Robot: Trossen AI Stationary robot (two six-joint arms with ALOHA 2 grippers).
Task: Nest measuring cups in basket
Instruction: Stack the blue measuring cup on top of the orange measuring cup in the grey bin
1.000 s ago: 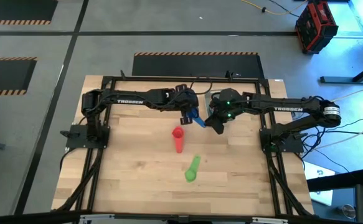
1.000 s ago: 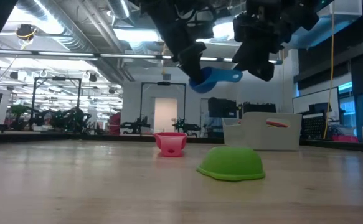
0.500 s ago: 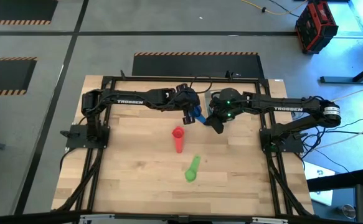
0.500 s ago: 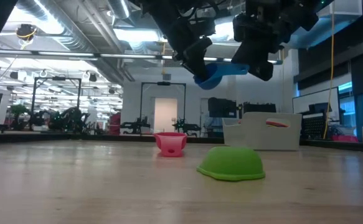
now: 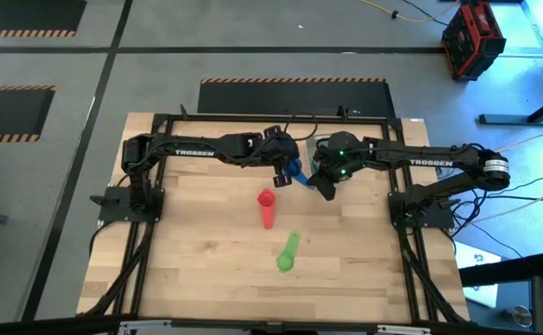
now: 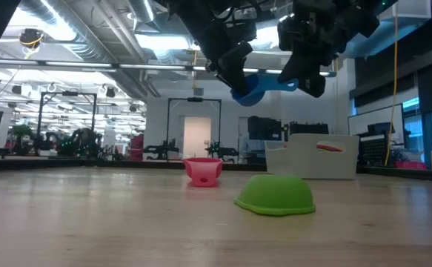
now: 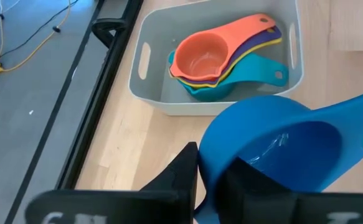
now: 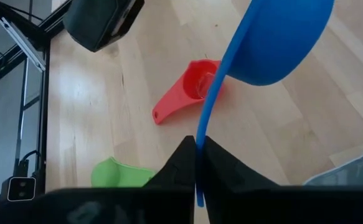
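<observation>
Blue cup (image 6: 254,87) held aloft between both arms. Left end effector (image 7: 209,180) clamped on the bowl rim; right end effector (image 8: 197,163) pinched together on the flat handle. Below them on the table (image 5: 206,251): red cup (image 5: 267,207), green cup (image 5: 287,252). Beyond the left end effector, the basket (image 7: 153,93) holds orange, purple, teal cups nested.

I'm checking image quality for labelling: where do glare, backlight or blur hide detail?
Low view: bright ceiling lights backlight both arms, so they read as silhouettes above the green cup. Left wrist view: the near blue cup is soft with a small glint; the basket looks sharp. Right wrist view: the red cup is slightly soft.
</observation>
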